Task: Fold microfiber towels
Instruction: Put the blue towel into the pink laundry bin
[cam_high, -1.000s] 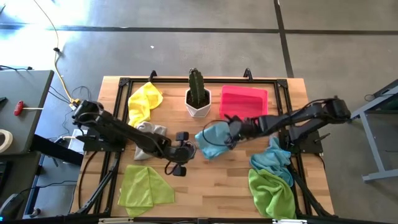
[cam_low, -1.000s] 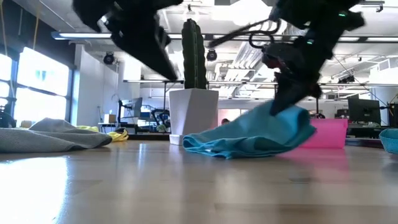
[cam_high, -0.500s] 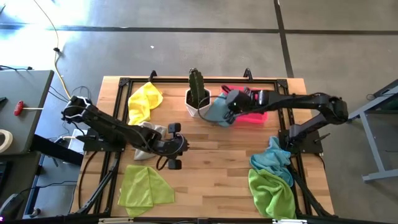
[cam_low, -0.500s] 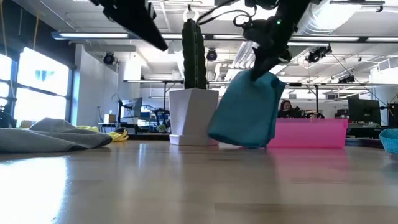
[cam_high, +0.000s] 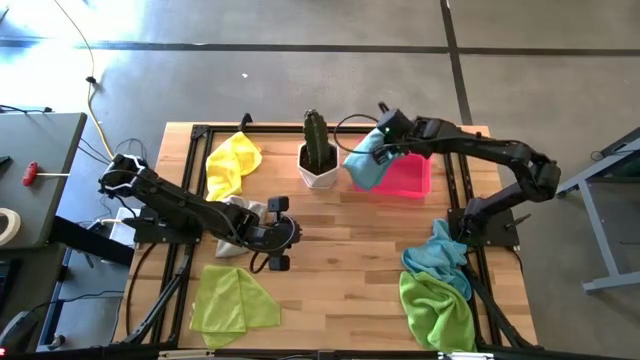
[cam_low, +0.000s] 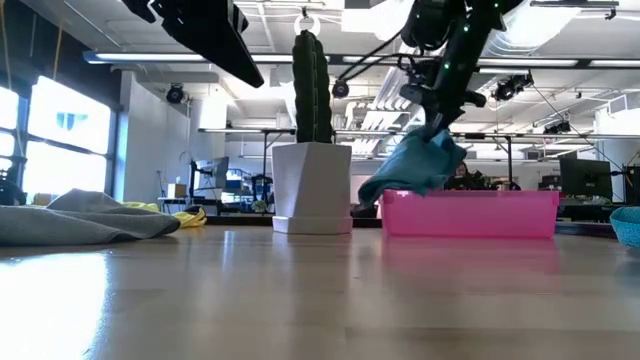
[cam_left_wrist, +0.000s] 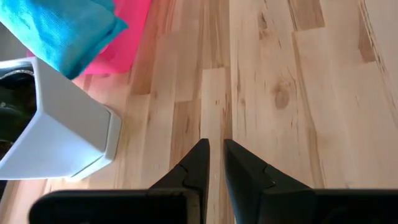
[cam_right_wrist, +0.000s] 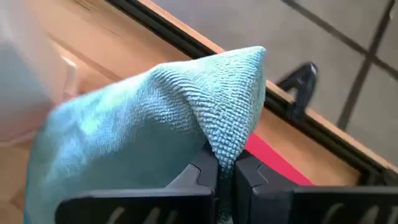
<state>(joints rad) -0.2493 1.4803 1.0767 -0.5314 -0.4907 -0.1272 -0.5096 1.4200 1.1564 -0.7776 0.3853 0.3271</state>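
Observation:
My right gripper (cam_high: 383, 150) is shut on a folded light blue microfiber towel (cam_high: 364, 168) above the left end of the pink tray (cam_high: 410, 178), which lies at the far edge. In the low view the towel (cam_low: 420, 165) droops to about the tray's rim (cam_low: 470, 200). My left gripper (cam_left_wrist: 215, 144) hovers over bare wood at mid-table, its fingers nearly together with nothing between them. A grey towel (cam_high: 240, 212) lies flat under the left arm. A yellow one (cam_high: 232, 163) lies at the far left. My right gripper pinches a raised fold of the light blue towel (cam_right_wrist: 235, 140) between its two fingers, with more than one layer in the pinch. The fingers slant down from above. The towel hangs slack below them, and I cannot tell whether its lower end (cam_low: 375, 193) touches the tray.
A cactus in a white pot (cam_high: 318, 160) stands just left of the tray, close to the hanging towel. A lime green towel (cam_high: 232, 300) lies at the near left. A light blue (cam_high: 440, 258) and a lime green towel (cam_high: 435, 310) are heaped at the near right.
My right gripper has swung up and toward the far edge, from mid-table to above the pink tray. The light blue towel has gone with it: first its bulk lay on the wood, now it hangs clear of the table. My left gripper has drawn back slightly leftward and up.

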